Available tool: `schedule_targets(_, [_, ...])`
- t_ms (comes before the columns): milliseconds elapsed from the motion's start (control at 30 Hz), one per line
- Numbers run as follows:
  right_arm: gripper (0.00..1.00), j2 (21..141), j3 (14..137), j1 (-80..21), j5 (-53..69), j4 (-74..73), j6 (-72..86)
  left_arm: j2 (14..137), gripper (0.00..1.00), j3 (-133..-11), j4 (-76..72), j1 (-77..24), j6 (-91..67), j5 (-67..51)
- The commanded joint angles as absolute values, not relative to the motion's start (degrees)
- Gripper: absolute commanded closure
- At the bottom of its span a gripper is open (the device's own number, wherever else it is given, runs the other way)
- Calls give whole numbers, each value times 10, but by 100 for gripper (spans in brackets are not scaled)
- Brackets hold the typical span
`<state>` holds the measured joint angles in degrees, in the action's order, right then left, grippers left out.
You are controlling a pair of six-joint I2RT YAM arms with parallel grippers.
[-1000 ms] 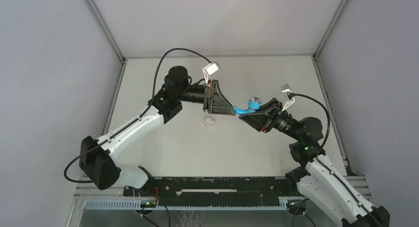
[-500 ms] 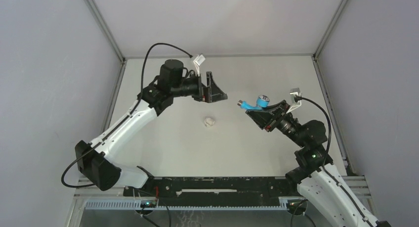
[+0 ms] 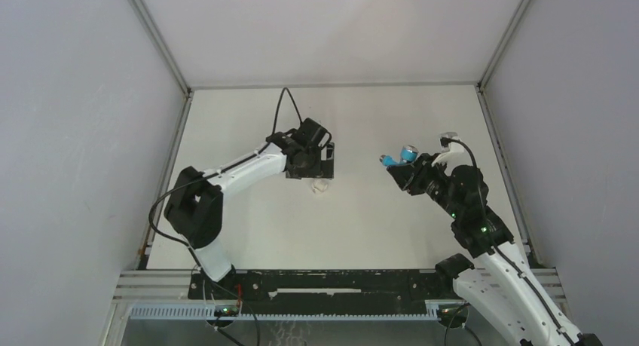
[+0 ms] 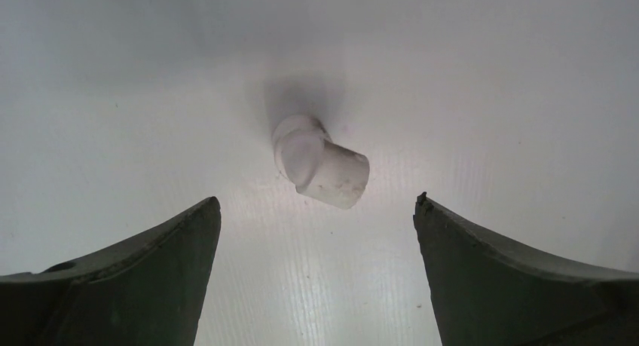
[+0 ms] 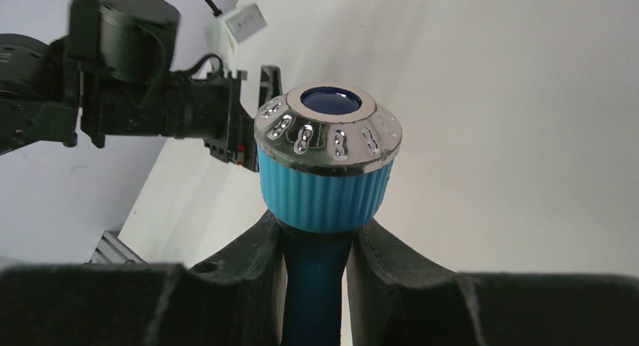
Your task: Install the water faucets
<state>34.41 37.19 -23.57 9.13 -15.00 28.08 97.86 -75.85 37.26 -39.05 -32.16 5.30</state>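
The blue water faucet (image 5: 326,182) is pinched at its stem by the right gripper (image 3: 405,168), in the air over the right half of the bench (image 3: 362,225). The left gripper (image 3: 322,165) hangs with jaws spread wide above a white fitting (image 4: 320,161) lying near the bench centre.

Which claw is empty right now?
The left claw, spread open above the white fitting; the right claw is clamped on the blue faucet.

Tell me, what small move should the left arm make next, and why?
Probably lower the left gripper and close it on the white fitting. Its jaws stand open above it, the fitting lies untouched on the table, and the right gripper holds the blue tap.
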Motion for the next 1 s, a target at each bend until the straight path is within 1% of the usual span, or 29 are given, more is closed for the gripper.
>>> schedule_targets(0, [100,318,383,-234,70,-134,256,988,0,-786,417,-402,-404,112])
schedule_targets(200, [100,320,378,-235,89,-121,254,998,2,-750,411,-411,-616,101])
schedule_targets(267, [100,319,379,-235,97,-120,260,1016,4,-769,450,-416,-669,121])
schedule_targets(400, [100,314,375,-235,112,-118,266,1072,4,-825,537,-419,-734,161])
schedule_targets(533, [100,308,371,-235,119,-121,265,1133,14,-883,618,-419,-766,164])
schedule_targets(600, [100,305,370,-235,124,-122,265,1162,15,-915,644,-419,-765,164])
schedule_targets(733, [100,303,367,-235,130,-124,263,1180,22,-930,645,-419,-769,154])
schedule_targets(967, [100,303,367,-235,137,-127,262,1194,39,-933,628,-417,-748,159])
